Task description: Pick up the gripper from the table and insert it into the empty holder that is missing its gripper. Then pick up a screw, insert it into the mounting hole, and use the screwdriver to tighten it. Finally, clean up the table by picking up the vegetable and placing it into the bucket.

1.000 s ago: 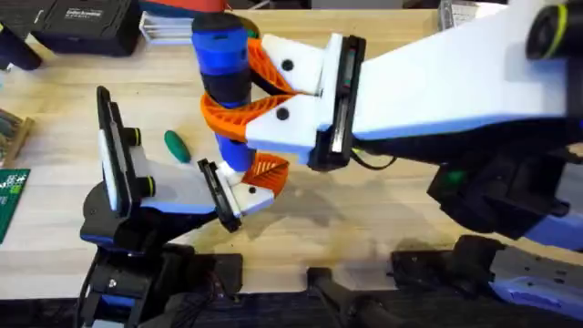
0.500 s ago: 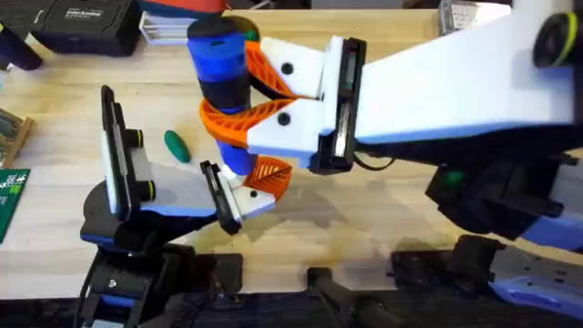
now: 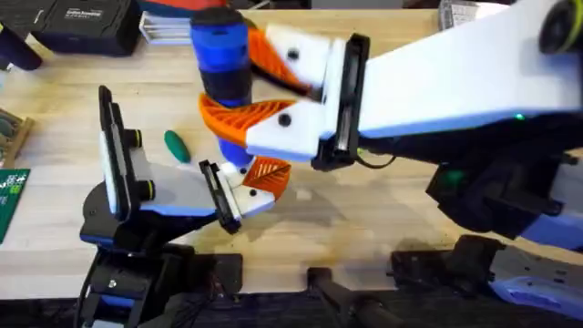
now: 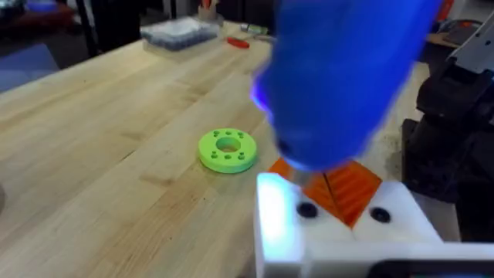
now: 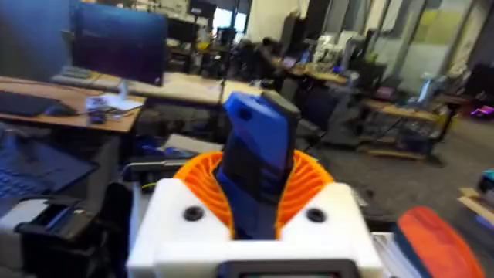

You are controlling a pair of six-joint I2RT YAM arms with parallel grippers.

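orange right fingers loosen around the screwdriver; left fingers shut, bare table rightward.

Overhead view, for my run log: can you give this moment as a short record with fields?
right gripper: loosening around the screwdriver, held upright
screwdriver tip: over the orange finger at the left gripper
vegetable: on the table, beside the left arm
green ring: flat on the table, untouched

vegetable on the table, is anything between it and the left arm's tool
Nothing visible. The vegetable lies on bare wood beside the left arm, apart from the left tool, which sits under the screwdriver held by the right tool.
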